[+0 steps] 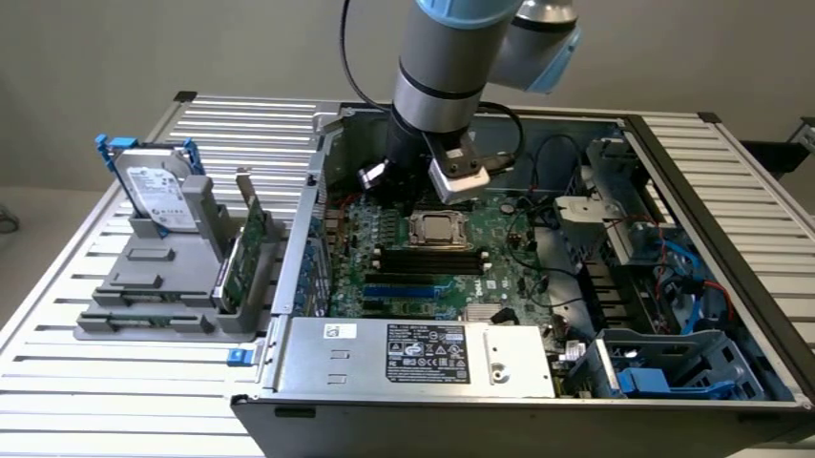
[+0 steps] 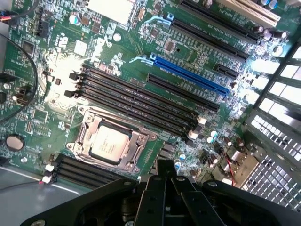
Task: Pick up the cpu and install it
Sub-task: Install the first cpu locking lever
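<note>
One light, fragile cpu (image 2: 109, 142) sits mid-frame in its socket; hold by edges; gripper (image 2: 164, 181) closed, empty.

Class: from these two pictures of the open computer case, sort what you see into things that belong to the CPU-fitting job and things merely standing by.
Job:
cpu, seated in its socket
gripper, shut, empty
motherboard

Standing by:
hard drive upright in the grey holder
power supply
blue slot
</note>
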{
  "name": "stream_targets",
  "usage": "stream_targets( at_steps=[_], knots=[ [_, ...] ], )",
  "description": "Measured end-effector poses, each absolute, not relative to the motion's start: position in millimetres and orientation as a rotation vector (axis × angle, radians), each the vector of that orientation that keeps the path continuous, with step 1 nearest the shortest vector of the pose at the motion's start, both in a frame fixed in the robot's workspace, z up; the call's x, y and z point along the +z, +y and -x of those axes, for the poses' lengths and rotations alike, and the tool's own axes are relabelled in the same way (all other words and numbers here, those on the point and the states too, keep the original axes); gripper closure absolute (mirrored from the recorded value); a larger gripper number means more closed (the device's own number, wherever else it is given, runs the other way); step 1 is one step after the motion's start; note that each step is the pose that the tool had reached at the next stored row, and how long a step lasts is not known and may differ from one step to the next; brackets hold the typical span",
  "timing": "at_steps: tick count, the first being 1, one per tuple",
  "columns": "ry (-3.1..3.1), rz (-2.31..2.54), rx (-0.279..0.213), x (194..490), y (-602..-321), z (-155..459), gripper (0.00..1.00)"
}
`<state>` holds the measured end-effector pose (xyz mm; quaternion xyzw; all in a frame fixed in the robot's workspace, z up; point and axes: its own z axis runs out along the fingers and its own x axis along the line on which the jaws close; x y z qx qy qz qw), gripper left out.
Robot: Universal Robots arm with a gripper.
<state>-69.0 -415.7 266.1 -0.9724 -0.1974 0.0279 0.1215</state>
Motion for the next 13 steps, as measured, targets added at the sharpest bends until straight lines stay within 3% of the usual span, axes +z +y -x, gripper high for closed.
stream_targets(
  at_steps=[13],
  knots=[
    [-0.576, 2.839, 0.082, 266.2, -415.8, 69.1, 0.89]
  ],
)
